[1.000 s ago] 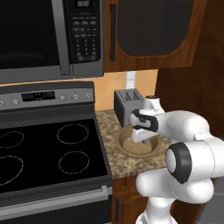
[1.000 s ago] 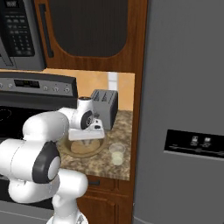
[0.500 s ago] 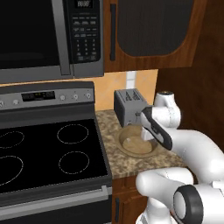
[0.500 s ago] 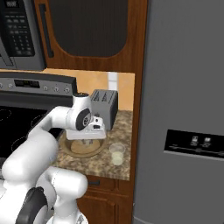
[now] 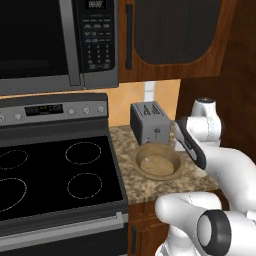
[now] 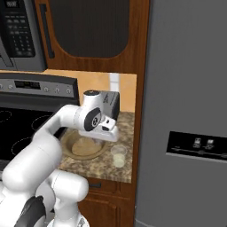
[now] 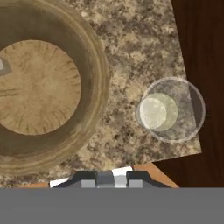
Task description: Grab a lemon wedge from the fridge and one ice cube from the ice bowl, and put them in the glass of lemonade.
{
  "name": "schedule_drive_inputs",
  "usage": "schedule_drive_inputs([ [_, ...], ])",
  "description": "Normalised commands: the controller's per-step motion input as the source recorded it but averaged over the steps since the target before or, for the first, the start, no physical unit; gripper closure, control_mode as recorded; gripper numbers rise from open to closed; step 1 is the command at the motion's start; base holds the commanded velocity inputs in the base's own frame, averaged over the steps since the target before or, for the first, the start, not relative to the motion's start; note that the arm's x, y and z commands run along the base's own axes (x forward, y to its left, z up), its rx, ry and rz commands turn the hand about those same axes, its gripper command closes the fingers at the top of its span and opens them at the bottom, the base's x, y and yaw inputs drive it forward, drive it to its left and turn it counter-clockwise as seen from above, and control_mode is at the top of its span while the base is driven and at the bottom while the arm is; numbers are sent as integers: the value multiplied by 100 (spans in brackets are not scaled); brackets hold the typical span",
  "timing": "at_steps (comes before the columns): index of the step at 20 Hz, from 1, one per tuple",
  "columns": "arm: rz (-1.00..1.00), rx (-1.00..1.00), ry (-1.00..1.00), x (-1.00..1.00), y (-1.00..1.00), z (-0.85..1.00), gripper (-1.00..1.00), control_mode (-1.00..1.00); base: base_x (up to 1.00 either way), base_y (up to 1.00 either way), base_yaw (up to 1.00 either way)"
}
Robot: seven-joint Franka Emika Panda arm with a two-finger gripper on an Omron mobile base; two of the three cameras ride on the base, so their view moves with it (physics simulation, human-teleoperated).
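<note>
Seen from above, the gripper has its jaws apart, with an ice cube between them, and hangs over the speckled desk between the ice bowl and the glass of lemonade. The bowl lies left of the glass, apart from it, in front of the toaster. The glass stands near the desk's edge beside the fridge; stove and microwave lie farther left.
</note>
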Motion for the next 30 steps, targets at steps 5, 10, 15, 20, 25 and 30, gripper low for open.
schedule_drive_inputs([
  [5, -10, -1, -21, 0, -42, 0, 100, -100, 0, 0, 0],
  [10, -21, -2, 1, 19, -15, -24, 100, -100, 0, 0, 0],
  [15, -11, 0, 0, 11, -1, -3, 100, -100, 0, 0, 0],
  [20, -3, 0, 0, 12, 0, 0, 100, -100, 0, 0, 0],
  [25, -3, 1, -1, 5, -21, 0, 100, -100, 0, 0, 0],
  [30, -21, 1, -12, -3, -18, 0, 100, -100, 0, 0, 0],
])
